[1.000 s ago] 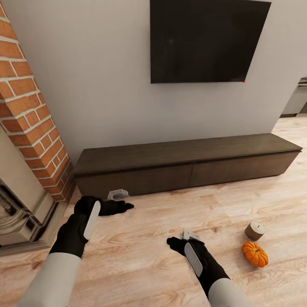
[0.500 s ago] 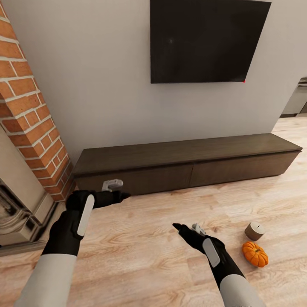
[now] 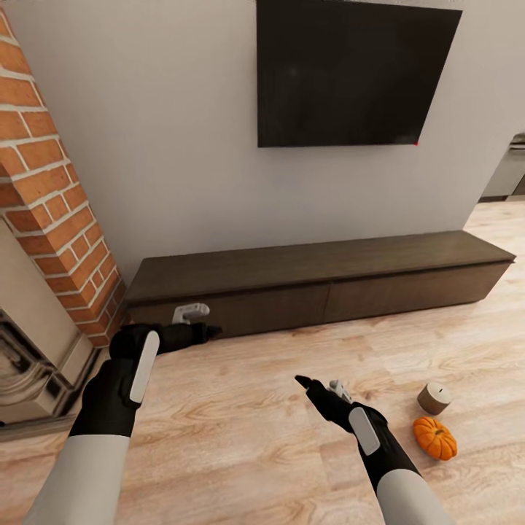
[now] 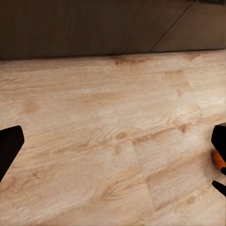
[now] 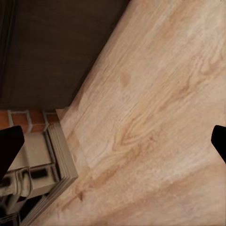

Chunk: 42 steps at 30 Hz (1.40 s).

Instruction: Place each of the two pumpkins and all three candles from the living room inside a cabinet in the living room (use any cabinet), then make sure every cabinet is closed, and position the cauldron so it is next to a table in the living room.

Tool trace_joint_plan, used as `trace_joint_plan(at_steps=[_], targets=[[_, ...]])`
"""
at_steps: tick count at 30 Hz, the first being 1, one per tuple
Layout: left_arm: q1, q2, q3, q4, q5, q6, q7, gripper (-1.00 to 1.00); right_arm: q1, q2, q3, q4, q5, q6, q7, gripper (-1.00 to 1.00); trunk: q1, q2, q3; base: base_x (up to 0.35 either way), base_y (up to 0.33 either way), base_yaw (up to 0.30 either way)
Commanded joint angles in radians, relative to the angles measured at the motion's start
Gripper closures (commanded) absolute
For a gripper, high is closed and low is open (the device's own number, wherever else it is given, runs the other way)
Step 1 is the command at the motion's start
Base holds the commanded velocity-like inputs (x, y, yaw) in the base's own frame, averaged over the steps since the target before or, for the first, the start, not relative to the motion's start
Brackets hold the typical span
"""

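While the long dark-brown cabinet point(image 3: 321, 281) runs shut along the grey wall beneath a black wall-mounted screen point(image 3: 357, 73), its flat, handle-less fronts meeting the pale wood-grain floor point(image 3: 240, 430), the robot faces it with both arms low. A red brick chimney column point(image 3: 51, 189) and the stepped stone base of a fireplace point(image 3: 36, 364) stand on the robot's left. The left gripper point(image 3: 208, 332) hovers just off the lower edge of the cabinet's left-hand front, and its wrist view shows dark fingertips at opposite edges of the picture, the jaws spread wide and empty. The right gripper point(image 3: 305, 382) hangs over bare floor, also empty; its wrist view likewise has black tips far apart at either margin. On the robot's right sit one pumpkin point(image 3: 435, 437), bright orange, ribbed and squat, and just beyond it, toward the cabinet, one candle point(image 3: 434, 397), a stubby beige cylinder standing upright, the two close but apart. Both lie to the right of the right gripper, clearly nearer that arm than the left. Opening a front looks like the left arm's job; the smooth faces offer little to grip.
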Motion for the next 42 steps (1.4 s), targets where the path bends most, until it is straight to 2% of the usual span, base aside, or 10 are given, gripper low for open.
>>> trace_joint_plan(at_steps=[1, 7, 10, 11, 14, 17, 21, 37, 42], targets=[[-0.001, -0.001, 0.003, -0.001, 0.005, 0.006, 0.000, -1.00, -0.001, 0.002, -0.005, -0.001, -0.003, 0.008, 0.003, -1.00, -0.004, 0.007, 0.002, 0.000, 0.000, 0.000], [-0.001, 0.000, 0.003, -0.004, 0.012, 0.006, -0.002, -1.00, -0.001, 0.004, -0.001, -0.001, -0.005, -0.014, 0.003, -1.00, -0.008, 0.014, 0.005, 0.000, 0.000, 0.000], [0.000, 0.008, 0.003, -0.005, 0.049, 0.006, -0.003, -1.00, 0.000, 0.003, -0.001, -0.001, -0.005, -0.033, 0.003, -1.00, -0.008, 0.014, 0.005, 0.025, 0.000, 0.000], [0.000, 0.018, 0.002, -0.004, 0.074, 0.006, -0.004, -1.00, 0.000, 0.003, 0.000, -0.001, -0.005, -0.037, 0.002, -1.00, -0.008, 0.014, 0.005, 0.112, 0.000, 0.000], [0.005, 0.037, 0.007, 0.002, 0.103, 0.006, 0.002, -1.00, 0.005, 0.004, -0.005, -0.001, -0.010, -0.046, 0.008, -1.00, -0.008, 0.014, 0.005, 0.114, 0.000, 0.000], [0.005, 0.054, 0.024, 0.019, 0.097, 0.006, -0.006, -1.00, 0.003, 0.003, -0.020, -0.010, -0.027, -0.054, 0.025, -1.00, -0.008, 0.014, 0.005, 0.000, 0.000, 0.000], [0.005, 0.055, 0.025, 0.026, 0.097, 0.006, -0.006, -1.00, 0.003, 0.003, -0.020, -0.010, -0.049, -0.054, 0.047, -1.00, -0.008, 0.014, 0.005, 0.000, 0.000, 0.000], [0.005, 0.055, 0.025, 0.026, 0.097, 0.006, -0.006, -1.00, 0.003, 0.003, -0.020, -0.010, -0.049, -0.054, 0.052, -1.00, -0.008, 0.014, 0.005, 0.000, 0.000, 0.000], [0.017, 0.083, -0.003, -0.002, 0.126, 0.006, -0.034, -1.00, -0.006, 0.001, -0.001, -0.035, -0.078, -0.056, 0.072, -1.00, -0.008, 0.014, 0.005, 0.000, 0.000, 0.000]])
